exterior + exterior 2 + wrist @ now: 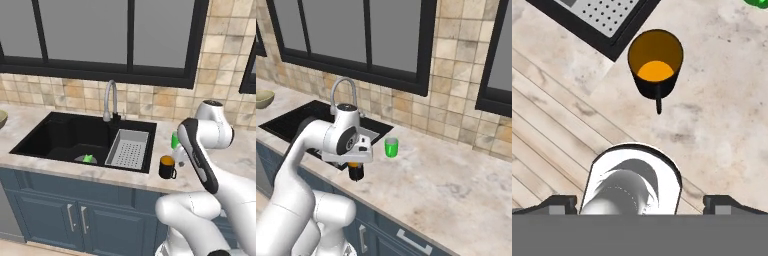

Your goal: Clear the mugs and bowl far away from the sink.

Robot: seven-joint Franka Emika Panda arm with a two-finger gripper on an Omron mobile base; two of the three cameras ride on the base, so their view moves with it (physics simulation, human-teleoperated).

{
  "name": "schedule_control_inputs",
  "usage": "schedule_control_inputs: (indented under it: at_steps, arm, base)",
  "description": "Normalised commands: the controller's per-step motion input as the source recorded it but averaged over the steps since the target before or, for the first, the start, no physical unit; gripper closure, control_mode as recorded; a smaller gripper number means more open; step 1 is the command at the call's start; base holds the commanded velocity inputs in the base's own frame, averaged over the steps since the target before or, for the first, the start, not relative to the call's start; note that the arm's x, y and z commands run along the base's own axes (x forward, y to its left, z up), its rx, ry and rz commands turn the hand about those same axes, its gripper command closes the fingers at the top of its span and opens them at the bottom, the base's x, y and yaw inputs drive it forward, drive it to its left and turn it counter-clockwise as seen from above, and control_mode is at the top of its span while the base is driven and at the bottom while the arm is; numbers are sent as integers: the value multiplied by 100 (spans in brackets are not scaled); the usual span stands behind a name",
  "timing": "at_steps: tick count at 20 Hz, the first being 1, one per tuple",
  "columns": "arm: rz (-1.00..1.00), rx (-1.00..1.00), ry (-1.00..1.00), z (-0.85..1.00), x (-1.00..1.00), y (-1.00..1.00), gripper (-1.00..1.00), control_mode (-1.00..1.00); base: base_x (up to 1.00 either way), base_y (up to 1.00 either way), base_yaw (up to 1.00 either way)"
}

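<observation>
Near the centre of the left base frame, the black mug (167, 167) stands on the marble surface (235, 155) just right of the sink (80, 140), its drainer tray (129, 149) alongside. Green mug (391, 147) sits mid-frame in the right base view; the bowl (263, 98) rests at far left. Above, the gripper (640, 202) hangs with jaws released, holding nothing.

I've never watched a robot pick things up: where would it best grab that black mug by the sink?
Probably from straight above, closing across the rim of the black mug. It stands upright with its mouth open to the open gripper, and its thin handle sticks out sideways, awkward to pinch.
</observation>
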Motion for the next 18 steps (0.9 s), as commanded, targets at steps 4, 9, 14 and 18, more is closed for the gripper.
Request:
schedule_control_inputs:
  at_steps: [4, 9, 14, 18]
  arm:
    - [0, 0, 7, -37, 27, 6, -100, -100]
    - [0, -2, 1, -32, 22, 4, -100, -100]
    - [0, -6, 0, -27, 24, 0, -100, -100]
    - [0, -4, 0, -26, 27, 0, -100, -100]
  base:
    - [0, 0, 0]
    - [0, 0, 0]
    - [0, 0, 0]
    - [0, 0, 0]
